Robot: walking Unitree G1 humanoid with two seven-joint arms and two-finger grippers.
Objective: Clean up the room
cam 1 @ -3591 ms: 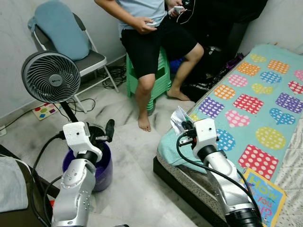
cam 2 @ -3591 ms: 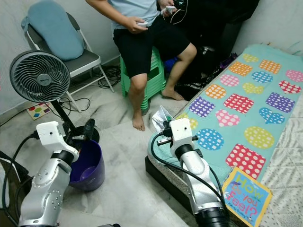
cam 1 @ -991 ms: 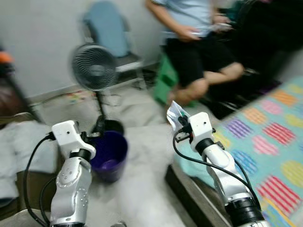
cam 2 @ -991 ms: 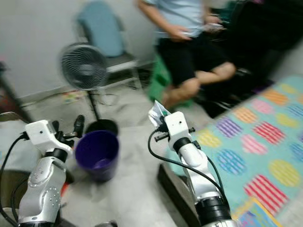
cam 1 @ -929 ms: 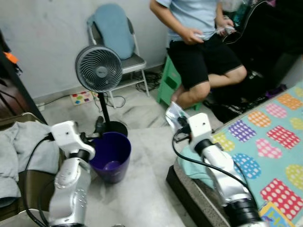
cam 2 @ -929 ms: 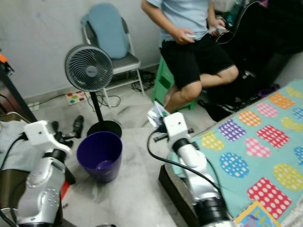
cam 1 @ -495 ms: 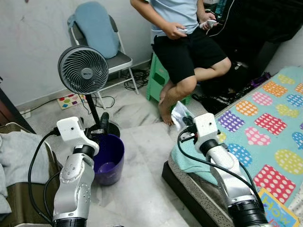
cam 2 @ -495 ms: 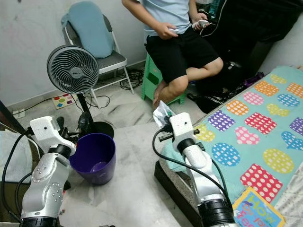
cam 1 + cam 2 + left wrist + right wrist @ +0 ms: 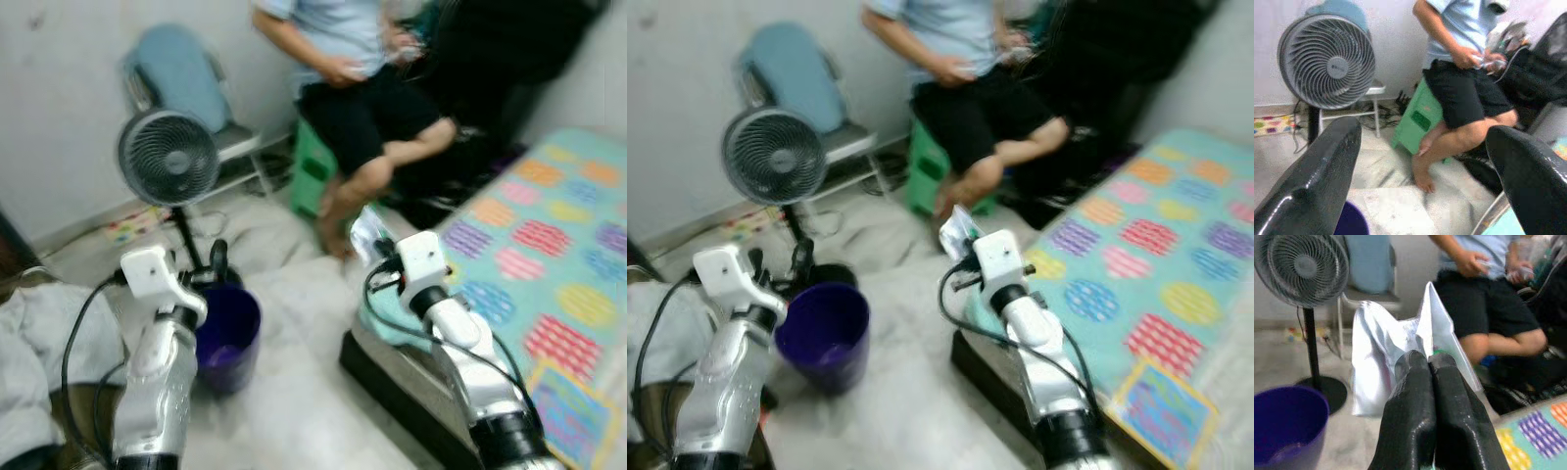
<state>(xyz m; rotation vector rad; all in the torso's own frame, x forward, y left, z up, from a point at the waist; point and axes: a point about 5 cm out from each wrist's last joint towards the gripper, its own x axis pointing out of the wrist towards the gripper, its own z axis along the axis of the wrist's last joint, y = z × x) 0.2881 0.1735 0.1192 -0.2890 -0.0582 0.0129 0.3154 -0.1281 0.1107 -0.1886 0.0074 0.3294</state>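
My right gripper (image 9: 1422, 361) is shut on a crumpled white plastic wrapper (image 9: 1382, 352), held up over the floor just off the corner of the bed (image 9: 549, 294). In the head views the wrapper (image 9: 364, 227) sticks up from that gripper's fingers. A purple bin (image 9: 828, 333) stands on the floor to the left, a short way from the wrapper. My left gripper (image 9: 779, 259) hovers at the bin's rim, open with nothing between its fingers (image 9: 1317, 186).
A standing fan (image 9: 168, 159) is behind the bin, with a folding chair (image 9: 181, 83) behind it. A person sits on a green stool (image 9: 313, 171), with a bare foot on the floor. A picture book (image 9: 1161, 411) lies on the bed's near corner. Grey cloth (image 9: 34, 333) lies at far left.
The whole picture has shifted and blurred, so the camera moved. Both arms moved with it, and the wrapper stays in the right gripper.
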